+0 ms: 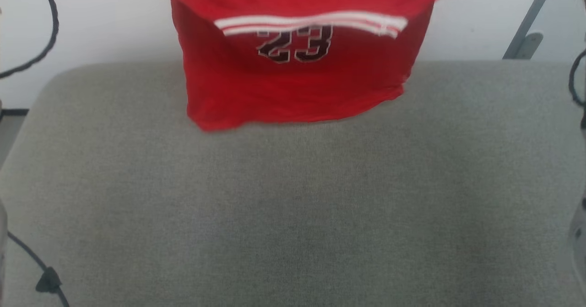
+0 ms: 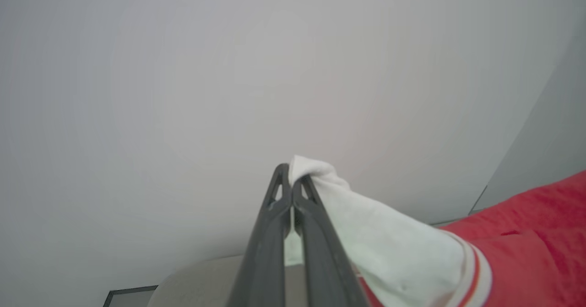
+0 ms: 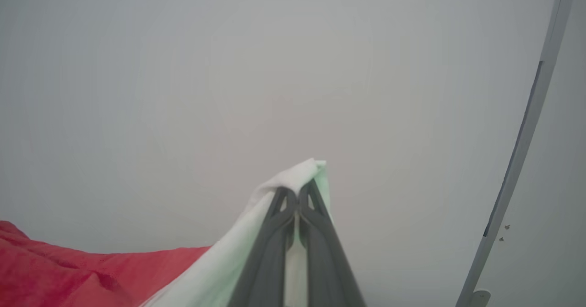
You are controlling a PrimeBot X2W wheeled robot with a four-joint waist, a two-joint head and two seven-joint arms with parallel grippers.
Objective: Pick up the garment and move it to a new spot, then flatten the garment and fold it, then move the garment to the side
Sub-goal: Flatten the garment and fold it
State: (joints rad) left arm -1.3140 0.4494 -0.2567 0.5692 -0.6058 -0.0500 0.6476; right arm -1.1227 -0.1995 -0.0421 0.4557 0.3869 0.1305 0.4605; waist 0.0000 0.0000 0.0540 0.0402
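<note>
Garment point(image 1: 297, 87) hangs from left pincer point(image 2: 291, 181) and right pincer point(image 3: 297, 195).

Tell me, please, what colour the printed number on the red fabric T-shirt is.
Black number, pale outline; head view.

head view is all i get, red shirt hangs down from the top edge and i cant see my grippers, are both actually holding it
Observer: Yes for the left. The left gripper is shut on a white sleeve of the garment.
Operator: and the right one
Observer: The right gripper is shut on the other white sleeve, with a bit of cloth poking out past its tips.
Operator: is the left just pinching the edge
Observer: No. White cloth also shows lower down between the left fingers, not just at the tips.
</note>
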